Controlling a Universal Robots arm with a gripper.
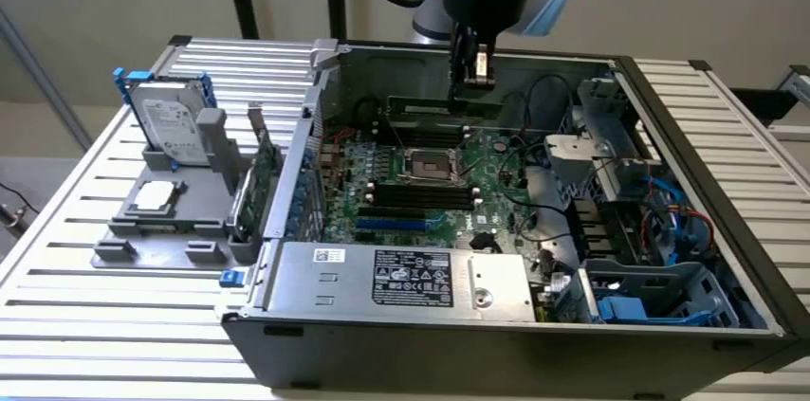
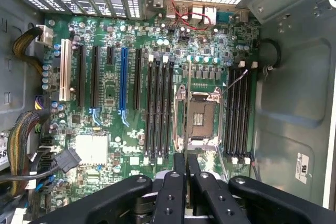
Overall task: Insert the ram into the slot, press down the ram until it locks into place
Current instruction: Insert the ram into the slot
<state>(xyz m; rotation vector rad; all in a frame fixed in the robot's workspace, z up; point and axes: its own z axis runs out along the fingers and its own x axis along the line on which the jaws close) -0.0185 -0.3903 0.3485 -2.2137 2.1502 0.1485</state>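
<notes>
My gripper (image 1: 471, 86) hangs over the open computer case, shut on the ram (image 1: 431, 109), a long green stick held level and lengthwise to the sockets. From the wrist the ram (image 2: 188, 108) shows edge-on as a thin line running out from my fingertips (image 2: 180, 162), above the CPU socket (image 2: 202, 119). One bank of black slots (image 2: 159, 111) lies to one side of that line and a second bank (image 2: 237, 114) to the other. In the exterior view the nearer bank of slots (image 1: 418, 194) sits in front of the CPU socket (image 1: 424, 166), well below the ram.
A grey fixture (image 1: 165, 221) on the exterior view's left holds a hard drive (image 1: 171, 121), a chip (image 1: 155, 194) and an upright green card (image 1: 262, 183). The power supply (image 1: 393, 273) fills the case front. A drive cage (image 1: 646, 221) and cables crowd the exterior view's right. A blue slot (image 2: 123, 80) lies beside the black ones.
</notes>
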